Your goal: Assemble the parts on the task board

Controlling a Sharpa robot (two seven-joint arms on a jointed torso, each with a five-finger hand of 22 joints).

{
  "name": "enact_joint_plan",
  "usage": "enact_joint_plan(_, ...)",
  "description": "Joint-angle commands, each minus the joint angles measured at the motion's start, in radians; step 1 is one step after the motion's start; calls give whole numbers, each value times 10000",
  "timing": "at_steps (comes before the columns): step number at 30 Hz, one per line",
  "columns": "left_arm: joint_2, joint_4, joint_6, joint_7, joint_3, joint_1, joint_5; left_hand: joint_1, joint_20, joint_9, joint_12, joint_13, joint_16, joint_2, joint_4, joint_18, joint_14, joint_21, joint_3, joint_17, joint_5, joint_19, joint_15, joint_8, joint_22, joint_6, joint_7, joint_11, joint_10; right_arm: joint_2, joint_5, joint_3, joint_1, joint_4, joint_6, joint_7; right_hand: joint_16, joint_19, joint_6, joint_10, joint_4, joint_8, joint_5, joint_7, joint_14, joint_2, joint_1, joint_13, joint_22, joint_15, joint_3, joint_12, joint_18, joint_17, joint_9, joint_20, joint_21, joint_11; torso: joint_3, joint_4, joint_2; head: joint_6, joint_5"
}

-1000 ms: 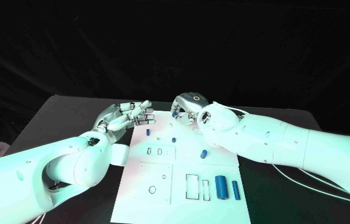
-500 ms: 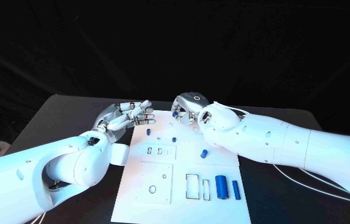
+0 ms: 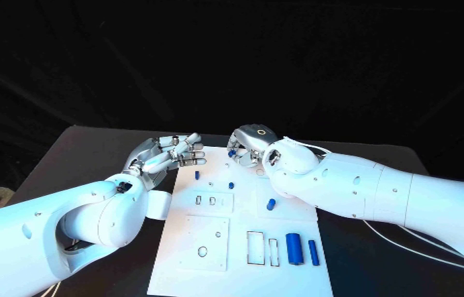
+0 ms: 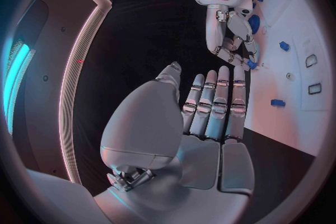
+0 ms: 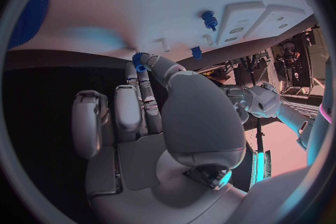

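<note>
The white task board (image 3: 242, 270) lies in the middle of the table. At its far edge my right hand (image 3: 249, 141) pinches a small blue part (image 3: 233, 153) between thumb and fingertips, just above the board. The same part (image 5: 140, 60) shows at the fingertips in the right wrist view, and also in the left wrist view (image 4: 250, 63). My left hand (image 3: 164, 153) hovers at the board's far left corner, partly open, holding nothing. Loose blue parts lie on the board: a small one (image 3: 196, 174), another (image 3: 231, 185), and a third (image 3: 271, 204).
Two longer blue cylinders (image 3: 293, 249) (image 3: 313, 252) lie at the board's near right beside rectangular slots (image 3: 255, 247). A raised white plate (image 3: 206, 242) with holes sits near left. Black table (image 3: 87, 156) surrounds the board.
</note>
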Motion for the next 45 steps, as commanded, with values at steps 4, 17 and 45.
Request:
enact_joint_plan(4, 7, 9, 185, 34, 10, 19, 9, 94, 16, -16, -54, -10, -32, -14, -43, 109, -9, 32, -44, 12, -42, 38, 11, -43, 13, 39, 15, 35, 1, -9, -114, -15, -20, -15, 135, -54, -5, -98, -373, -204, 97, -222, -202, 132, 204, -61, -183, 218, 386, 151, 21, -155, -24, -114, -28, 89, -69, 15, -6, 4, 3, 8, 1)
enact_joint_plan(17, 3, -5, 197, 15, 10, 23, 9, 99, 17, -17, -71, -12, -47, -11, -44, 108, -17, 36, -46, 12, -43, 29, 15, -55, 14, 34, 16, 39, -8, -2, -113, -15, -17, -47, 275, -92, -578, -757, -1761, -1333, 371, -386, -505, 248, -58, -453, -480, -127, -567, 351, -167, -314, 198, -966, -331, 316, -718, 268, -8, 10, 1, 0, -6)
enact_joint_plan(45, 112, -586, 420, -31, -3, 15, 79, 103, 19, -18, -87, -14, -62, -9, -44, 107, -24, 39, -49, 12, -44, 19, 20, -67, 14, 30, 18, 43, -16, -3990, 3012, 207, 221, 3049, 1216, -720, 2774, 690, -2023, 2078, 2137, 557, 1089, 38, 772, -265, -166, 11665, 1700, 31, -4344, 12448, -288, 3696, 146, 19, 597, -226, 121, -286, -313, 69, -60)
